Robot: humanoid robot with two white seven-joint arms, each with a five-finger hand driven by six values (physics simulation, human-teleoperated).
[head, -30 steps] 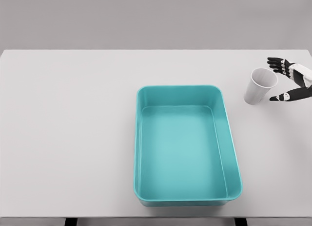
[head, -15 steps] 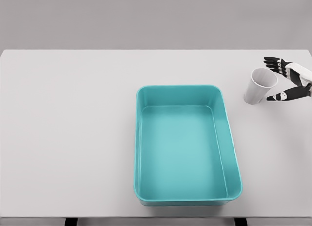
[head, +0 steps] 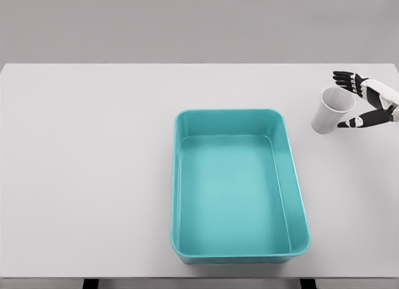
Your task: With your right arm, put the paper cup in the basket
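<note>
Right hand [head: 369, 102] has closed in slightly on the paper cup [head: 330, 110] since a second ago; fingers spread, bracketing the rim, not clamped. Cup stands upright at the basket's [head: 293, 176] two o'clock, unmoved.

We find no legible text, label, brand, number or sign on any surface in the head view.

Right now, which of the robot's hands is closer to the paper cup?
Right. The right hand is just beside the paper cup, on its right, fingers spread around it. The left hand is not in view.
</note>
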